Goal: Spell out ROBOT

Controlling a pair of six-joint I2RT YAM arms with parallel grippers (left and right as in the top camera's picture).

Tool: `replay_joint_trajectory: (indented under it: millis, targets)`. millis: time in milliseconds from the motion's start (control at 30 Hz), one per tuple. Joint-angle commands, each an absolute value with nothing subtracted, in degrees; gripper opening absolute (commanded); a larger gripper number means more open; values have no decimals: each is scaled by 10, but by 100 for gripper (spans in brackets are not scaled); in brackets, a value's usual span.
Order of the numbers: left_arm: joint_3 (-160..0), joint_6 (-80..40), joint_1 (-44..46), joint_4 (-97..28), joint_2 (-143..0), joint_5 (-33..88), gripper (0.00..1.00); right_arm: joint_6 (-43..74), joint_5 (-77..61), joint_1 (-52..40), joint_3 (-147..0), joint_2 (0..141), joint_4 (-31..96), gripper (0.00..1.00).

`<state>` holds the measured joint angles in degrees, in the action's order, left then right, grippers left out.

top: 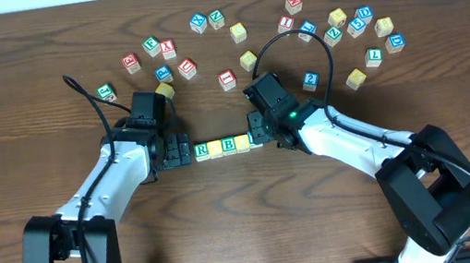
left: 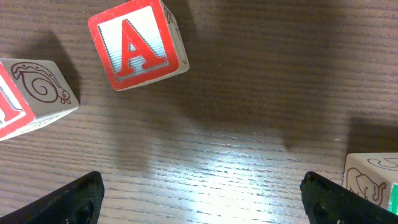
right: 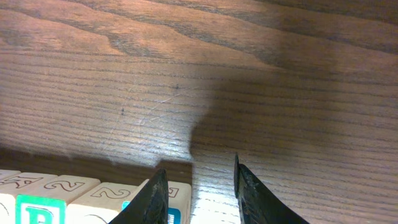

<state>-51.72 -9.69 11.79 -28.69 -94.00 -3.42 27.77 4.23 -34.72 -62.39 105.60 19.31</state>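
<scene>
Left gripper [left: 202,199] is spread wide, empty, just left of the R cube [top: 202,149]. B cube [top: 228,144] and two yellow-topped cubes [top: 216,148] are lined beside it. Right gripper [right: 199,169] is narrowed, nothing clamped, at the blue-lettered cube [right: 180,206]. Cubes are judged light, rigid; opposite flat sides should be pinched.

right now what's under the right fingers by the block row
A block with a blue mark, last in the row; one of the fingers covers most of it, so its letter can't be read. Bare table shows between them.
</scene>
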Motion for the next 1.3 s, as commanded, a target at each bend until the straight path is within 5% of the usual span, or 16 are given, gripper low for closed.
replay_joint_trajectory:
  millis: [0, 1267]
  targets:
    - [-511, -104, 120, -288, -944, -48, 99, 274, 41, -355, -621, 1063, 196, 30]
    - [-511, -104, 120, -288, -944, -48, 99, 282, 43, -361, -621, 1063, 205, 30]
